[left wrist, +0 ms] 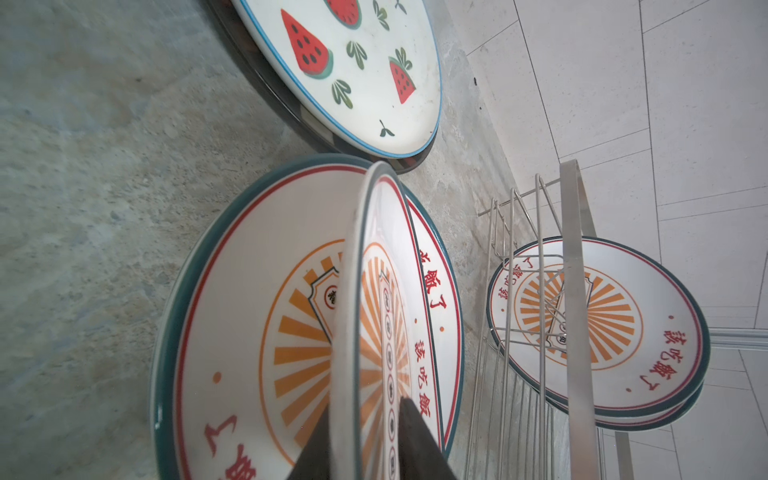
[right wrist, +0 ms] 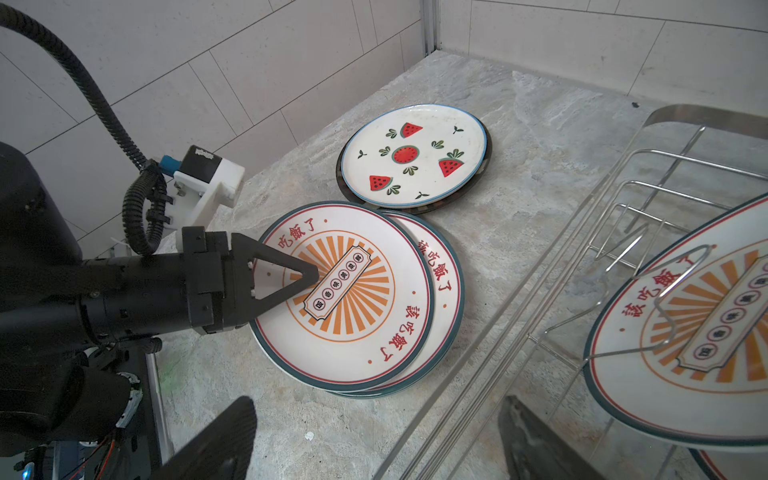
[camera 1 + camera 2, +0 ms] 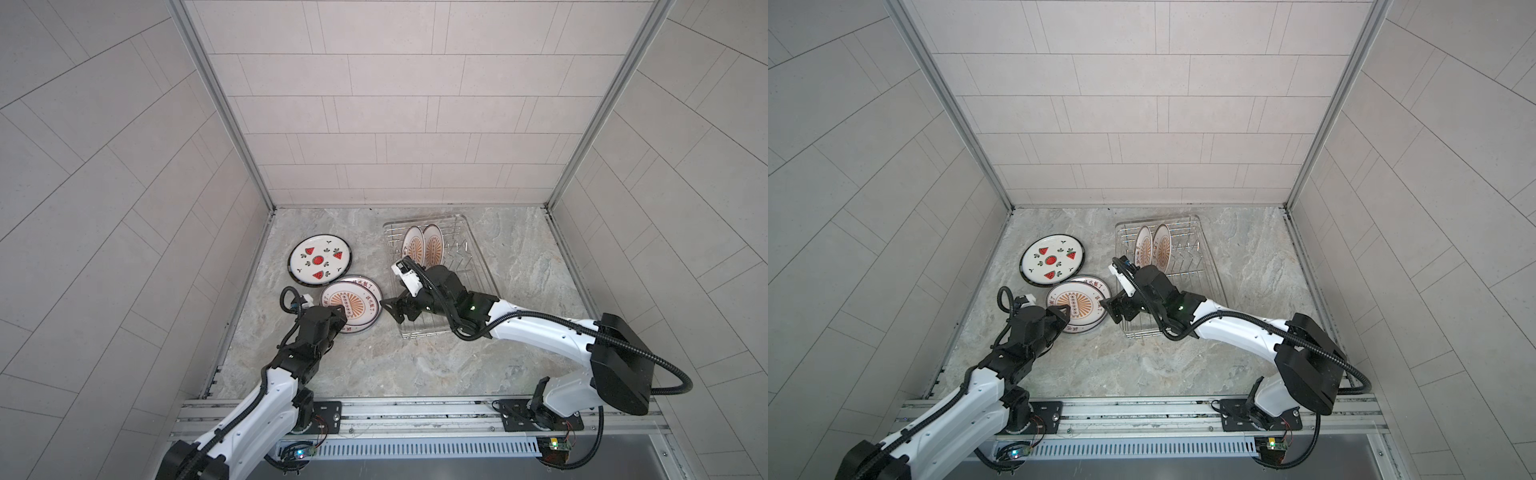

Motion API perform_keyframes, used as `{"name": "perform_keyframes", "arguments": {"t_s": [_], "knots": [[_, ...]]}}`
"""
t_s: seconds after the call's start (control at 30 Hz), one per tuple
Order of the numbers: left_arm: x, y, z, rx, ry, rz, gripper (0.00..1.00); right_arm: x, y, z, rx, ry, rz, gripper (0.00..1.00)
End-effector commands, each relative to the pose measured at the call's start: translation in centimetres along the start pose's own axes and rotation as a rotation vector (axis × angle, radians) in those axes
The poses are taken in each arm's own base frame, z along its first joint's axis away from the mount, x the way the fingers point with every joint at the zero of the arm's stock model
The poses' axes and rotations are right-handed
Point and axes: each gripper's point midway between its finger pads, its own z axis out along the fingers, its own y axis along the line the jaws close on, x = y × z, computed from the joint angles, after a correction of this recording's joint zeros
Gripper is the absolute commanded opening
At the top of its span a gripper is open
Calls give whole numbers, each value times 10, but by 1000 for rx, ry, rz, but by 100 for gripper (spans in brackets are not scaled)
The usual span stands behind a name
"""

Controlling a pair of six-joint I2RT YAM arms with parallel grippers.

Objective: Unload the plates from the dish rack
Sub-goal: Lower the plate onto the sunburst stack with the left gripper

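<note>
Steel rack (image 3: 461, 253) holds two plates (image 3: 424, 249); the rest lie stacked on the tabletop (image 3: 374, 365). The left hand (image 3: 341, 311) grips the top plate (image 2: 374, 332); the right hand (image 3: 392, 311) gapes empty.

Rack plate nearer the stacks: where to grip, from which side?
Probably its upper rim, from above, jaws straddling the edge. The plate stands on edge among the prongs of the dish rack, a second plate close beside it, so only the top edge is clear.

both top views looked down on the counter (image 3: 415, 361) from its front edge, wrist views sat low and close, all shared the stacked plates (image 3: 362, 302)
</note>
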Motion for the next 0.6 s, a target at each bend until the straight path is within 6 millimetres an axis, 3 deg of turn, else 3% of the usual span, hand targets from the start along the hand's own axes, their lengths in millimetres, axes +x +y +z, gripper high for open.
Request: {"name": "perform_keyframes", "arguments": {"t_s": [0.0,0.2,0.5,0.57], "knots": [[-9,6,-2,-42,-46,32,30,-12,2,-4,13,-23,-15,92],[-19,20,-5,-119,-101,64,48,-12,2,-7,14,-28,-17,92],[-28,27,-10,-166,-149,92,48,-10,2,-5,13,-25,-15,92],[-26,28,-10,-167,-138,95,44,-10,1,-5,15,-25,-15,92]]}}
